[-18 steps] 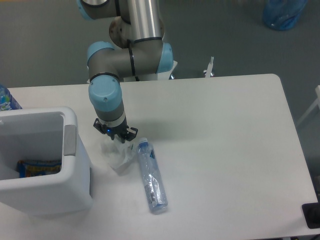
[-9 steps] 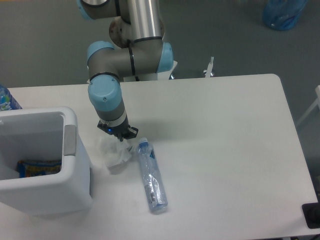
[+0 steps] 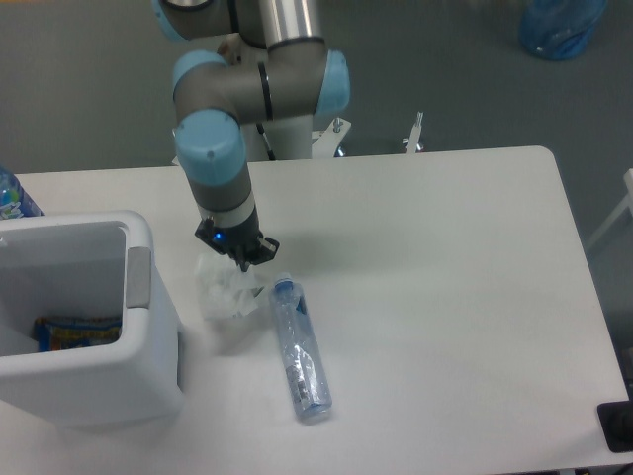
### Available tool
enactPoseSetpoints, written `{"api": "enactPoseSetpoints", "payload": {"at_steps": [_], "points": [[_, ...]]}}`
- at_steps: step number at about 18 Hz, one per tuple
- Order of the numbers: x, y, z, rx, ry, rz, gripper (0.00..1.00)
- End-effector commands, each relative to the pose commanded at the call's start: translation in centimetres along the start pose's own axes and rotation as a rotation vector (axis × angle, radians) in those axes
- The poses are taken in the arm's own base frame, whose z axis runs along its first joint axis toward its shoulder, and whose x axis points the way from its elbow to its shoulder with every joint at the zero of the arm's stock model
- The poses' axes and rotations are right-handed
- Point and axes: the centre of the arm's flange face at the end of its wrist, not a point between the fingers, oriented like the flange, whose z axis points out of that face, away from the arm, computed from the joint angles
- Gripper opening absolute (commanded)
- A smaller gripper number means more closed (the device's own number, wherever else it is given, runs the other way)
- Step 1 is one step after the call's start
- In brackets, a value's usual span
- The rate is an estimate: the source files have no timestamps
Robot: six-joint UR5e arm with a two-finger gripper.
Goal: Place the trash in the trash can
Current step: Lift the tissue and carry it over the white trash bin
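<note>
We've got the gripper (image 3: 240, 259) pinched shut on the top edge of the paper wad (image 3: 226, 295), just right of the trash can (image 3: 138, 327). Looks like the wad is hanging from the fingers with its shadow on the table (image 3: 445, 257) underneath, though we can't say for sure it's fully clear of the surface.

For this step we'd want enough height to get over that thick rim before swinging left, since the rim sits higher than the wad right now. It's only held by a corner of paper, so slow and smooth is the way to go, and we'd let go only once it's well over the opening, not at the near wall.

The wad itself is white, crinkly and loosely bunched, so it could tear or slip.

The bottle (image 3: 299, 348) is lying on its side just right of the wad, cap end toward the arm, clear with a pale blue neck. It's not in the bin yet.
</note>
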Motion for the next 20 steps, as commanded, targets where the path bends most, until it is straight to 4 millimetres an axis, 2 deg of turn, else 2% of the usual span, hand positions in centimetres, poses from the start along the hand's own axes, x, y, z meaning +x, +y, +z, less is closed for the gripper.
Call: {"api": "enactPoseSetpoints", "payload": {"at_steps": [2,4,8,10,13,17,20], "points": [[-2.5,0.0,-5.0,0.119,-0.017,-0.054,0.03],[-6.0,0.5,-8.7,0.203,-0.041,-0.116,0.03],[-10.0,-0.1,-13.8,0.329,-0.066,-0.166,0.07],[-11.1,-0.2,-15.0,0.399,-0.011,-0.178,0.07],[-11.5,-0.3,-15.4,0.489,0.097,-0.185,0.06],[-10.5,-1.3,-16.2,0.54,0.182,-0.223,0.06],[-7.9,-2.7,-15.9,0.538,0.23,-0.2,0.06]]}}
